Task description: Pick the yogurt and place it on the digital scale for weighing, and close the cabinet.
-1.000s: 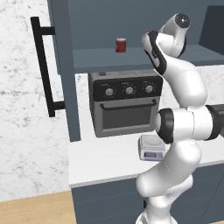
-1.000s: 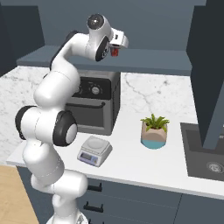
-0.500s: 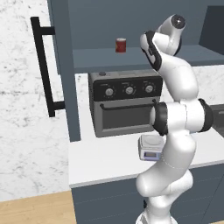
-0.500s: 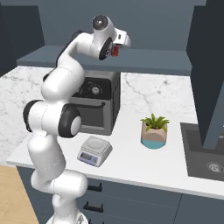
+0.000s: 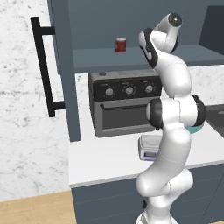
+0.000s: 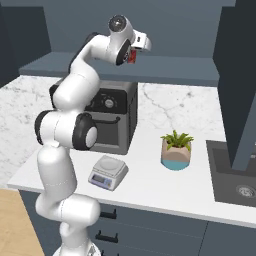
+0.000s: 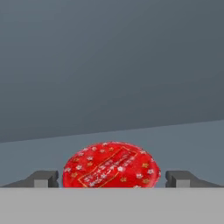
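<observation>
The yogurt [image 5: 120,45] is a small bright red cup that stands upright on the open cabinet's shelf [image 5: 131,56], above the toaster oven. In the hand view its bright red patterned top [image 7: 111,167] lies between the two dark fingertips [image 7: 43,178]. My gripper [image 7: 112,178] is open, with one finger on each side of the cup and a gap on both. From the right base the hand [image 6: 140,42] partly hides the yogurt [image 6: 132,56]. The digital scale [image 5: 148,147] [image 6: 107,172] sits bare on the counter in front of the oven. The cabinet door [image 5: 61,65] stands open at the left.
A grey toaster oven [image 5: 127,103] [image 6: 112,117] fills the counter under the shelf. A potted plant [image 6: 176,150] stands to the right of the scale, and a sink [image 6: 235,175] lies beyond it. The door's black bar handle [image 5: 43,70] juts out at the left.
The hand has moved a little further in over the shelf towards the yogurt, and the arm's elbow has shifted. The yogurt, the scale and the door have stayed put.
</observation>
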Motion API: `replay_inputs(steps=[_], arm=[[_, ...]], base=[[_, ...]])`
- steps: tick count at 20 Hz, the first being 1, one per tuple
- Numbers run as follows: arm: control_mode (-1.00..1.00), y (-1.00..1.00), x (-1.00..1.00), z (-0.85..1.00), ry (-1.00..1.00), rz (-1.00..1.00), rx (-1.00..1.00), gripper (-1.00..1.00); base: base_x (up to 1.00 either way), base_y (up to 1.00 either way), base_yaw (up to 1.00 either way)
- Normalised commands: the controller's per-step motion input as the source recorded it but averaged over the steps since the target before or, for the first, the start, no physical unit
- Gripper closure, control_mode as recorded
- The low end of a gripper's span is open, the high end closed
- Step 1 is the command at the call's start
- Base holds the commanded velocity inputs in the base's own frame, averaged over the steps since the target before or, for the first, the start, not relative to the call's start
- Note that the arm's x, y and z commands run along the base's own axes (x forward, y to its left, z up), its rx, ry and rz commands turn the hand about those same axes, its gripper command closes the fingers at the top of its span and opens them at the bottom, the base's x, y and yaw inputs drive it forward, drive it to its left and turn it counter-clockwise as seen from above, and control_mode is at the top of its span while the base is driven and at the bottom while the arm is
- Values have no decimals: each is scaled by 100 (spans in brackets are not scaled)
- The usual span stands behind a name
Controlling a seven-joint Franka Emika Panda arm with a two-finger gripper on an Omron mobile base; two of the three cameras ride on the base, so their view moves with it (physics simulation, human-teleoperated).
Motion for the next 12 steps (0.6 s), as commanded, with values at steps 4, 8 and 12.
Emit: replay_inputs(steps=[4, 8, 12], arm=[[-100, 0, 3, -12, 0, 0, 0, 100], [-100, 2, -7, -19, -3, 2, -1, 100], [-100, 10, -59, -21, -20, 12, -2, 100]], base=[[0, 0, 0], [0, 0, 0], [0, 0, 0]])
